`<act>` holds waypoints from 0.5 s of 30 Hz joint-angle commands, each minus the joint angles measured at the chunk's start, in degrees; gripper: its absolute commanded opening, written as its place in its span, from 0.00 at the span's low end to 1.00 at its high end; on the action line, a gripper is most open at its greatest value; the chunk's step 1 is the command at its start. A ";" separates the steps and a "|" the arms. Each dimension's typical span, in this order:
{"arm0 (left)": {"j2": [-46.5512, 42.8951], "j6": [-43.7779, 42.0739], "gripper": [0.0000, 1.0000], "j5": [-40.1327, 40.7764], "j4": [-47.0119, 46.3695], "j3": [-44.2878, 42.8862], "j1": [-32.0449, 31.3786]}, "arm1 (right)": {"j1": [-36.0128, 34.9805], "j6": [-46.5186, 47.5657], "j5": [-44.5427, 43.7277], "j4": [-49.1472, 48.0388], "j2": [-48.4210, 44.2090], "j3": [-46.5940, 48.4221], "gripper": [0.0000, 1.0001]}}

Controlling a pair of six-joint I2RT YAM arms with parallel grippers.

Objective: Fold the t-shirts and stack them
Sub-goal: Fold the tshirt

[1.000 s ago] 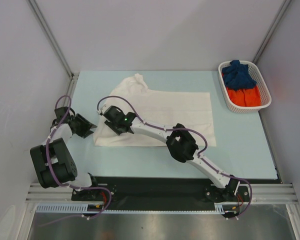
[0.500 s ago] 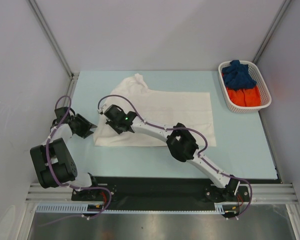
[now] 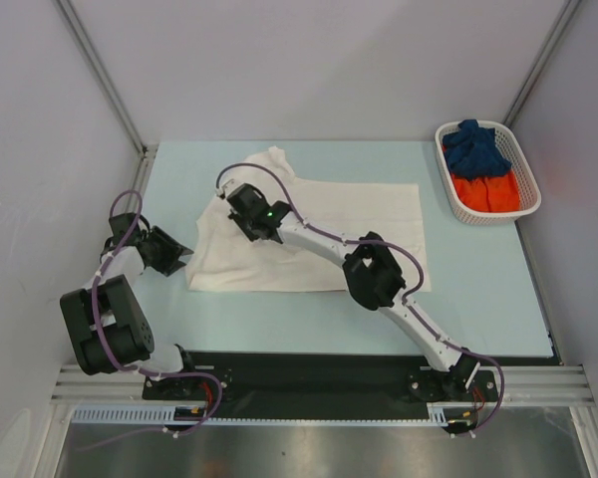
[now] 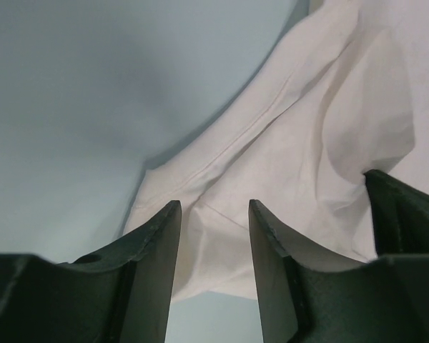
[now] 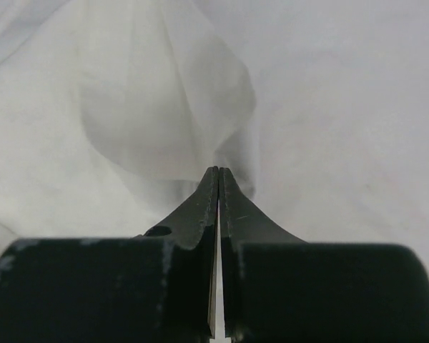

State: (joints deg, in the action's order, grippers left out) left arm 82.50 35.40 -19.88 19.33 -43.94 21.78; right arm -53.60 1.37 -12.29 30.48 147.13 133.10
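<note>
The right jaws are pressed flat together on a pinch of the white t-shirt (image 3: pixel 379 209), and the cloth rises in a small peak at their tips. The left jaws stand about half open, holding nothing, at the shirt's left edge. The shirt lies spread across the pale blue worktop (image 3: pixel 478 289). At the far right, a white basket (image 3: pixel 445 171) holds a dark blue t-shirt (image 3: pixel 475 149) and an orange t-shirt (image 3: pixel 486 191).

Right arm (image 3: pixel 314 242) outstretched, right jaws pinched shut, left jaws parted
</note>
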 commanded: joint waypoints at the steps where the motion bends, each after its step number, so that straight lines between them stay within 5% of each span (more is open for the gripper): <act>1: -1.03 -1.30 0.48 0.46 -2.19 -0.88 0.54 | 3.15 1.53 -1.86 -3.41 -5.36 0.14 0.00; 15: 5.39 -0.86 0.48 0.80 -3.51 -1.23 0.46 | 8.43 2.76 -2.65 -6.04 -5.10 -2.92 0.00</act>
State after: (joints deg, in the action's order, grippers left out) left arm 88.07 35.35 -19.68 17.47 -43.94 21.78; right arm -46.00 3.51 -13.13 26.83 145.29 131.17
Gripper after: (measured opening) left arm 0.477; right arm 0.009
